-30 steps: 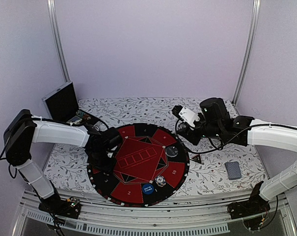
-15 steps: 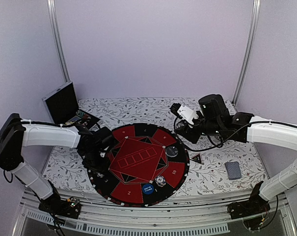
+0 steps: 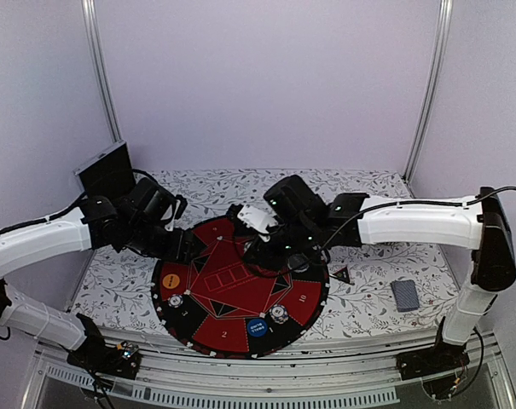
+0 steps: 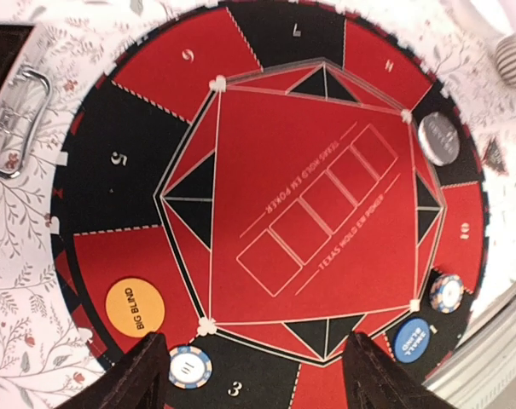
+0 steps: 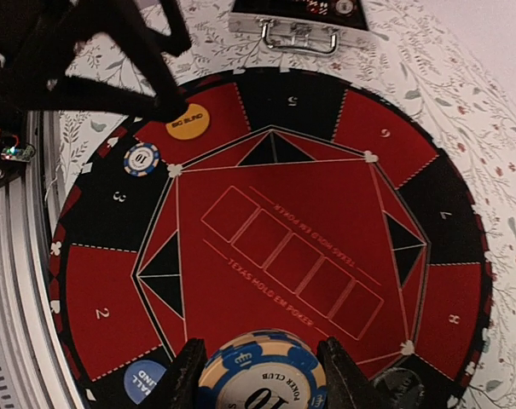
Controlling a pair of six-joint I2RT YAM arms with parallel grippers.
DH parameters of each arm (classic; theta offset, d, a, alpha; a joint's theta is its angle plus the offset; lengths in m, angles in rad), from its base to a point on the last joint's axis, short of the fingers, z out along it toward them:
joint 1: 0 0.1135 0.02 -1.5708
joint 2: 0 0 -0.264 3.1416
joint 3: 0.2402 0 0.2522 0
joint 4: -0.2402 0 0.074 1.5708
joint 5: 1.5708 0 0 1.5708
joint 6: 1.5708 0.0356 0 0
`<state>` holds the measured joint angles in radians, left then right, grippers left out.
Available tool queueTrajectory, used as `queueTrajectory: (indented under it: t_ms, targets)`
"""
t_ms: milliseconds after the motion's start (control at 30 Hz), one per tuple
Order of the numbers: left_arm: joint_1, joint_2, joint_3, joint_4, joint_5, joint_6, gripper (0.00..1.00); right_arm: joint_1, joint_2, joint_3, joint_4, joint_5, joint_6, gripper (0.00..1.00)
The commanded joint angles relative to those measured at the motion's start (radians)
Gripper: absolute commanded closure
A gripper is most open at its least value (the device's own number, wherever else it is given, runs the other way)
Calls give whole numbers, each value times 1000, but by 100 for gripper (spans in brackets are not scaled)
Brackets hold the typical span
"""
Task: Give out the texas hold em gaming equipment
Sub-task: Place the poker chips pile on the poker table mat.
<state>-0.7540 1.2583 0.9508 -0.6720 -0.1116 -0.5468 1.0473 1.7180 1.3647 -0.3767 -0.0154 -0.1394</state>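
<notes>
A round red-and-black poker mat (image 3: 228, 294) carries an orange Big Blind button (image 3: 171, 279), a blue-white chip (image 3: 176, 301), a second chip (image 3: 279, 313) and a blue Small Blind button (image 3: 258, 326). My left gripper (image 4: 253, 383) hangs open above the mat's left edge, empty; the chip (image 4: 189, 368) lies on the mat beside its left finger, next to the orange button (image 4: 136, 305). My right gripper (image 5: 262, 379) hovers over the mat's centre, shut on a blue-and-cream "10" chip (image 5: 262, 366). A grey-blue card deck (image 3: 404, 295) and a triangle marker (image 3: 341, 274) lie right of the mat.
An open metal case (image 3: 104, 175) stands at the back left, its handle (image 5: 300, 32) facing the mat. A silver disc (image 4: 437, 139) sits on the mat's right side. A ribbed grey cup (image 4: 515, 60) shows beyond the mat. The table's front rail (image 3: 240, 375) runs along the near edge.
My left gripper opened and drew back up-left, uncovering the orange button and a chip on the mat's left. The right arm swung left over the mat's centre with its chip.
</notes>
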Motion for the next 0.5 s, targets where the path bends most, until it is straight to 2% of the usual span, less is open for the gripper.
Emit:
queueTrajectory:
  t_ms: [0,167,467]
  targets:
    - [45,-69,-32,32,-8,-28,28,63,172,135,-110,-2,104,98]
    - [94,-138,-67,9,-14,-39,28,91,339,230,-224,23,162,98]
    - [137,-196,-65,-22,-33,-29,27,90,460,254,-275,86,213,98]
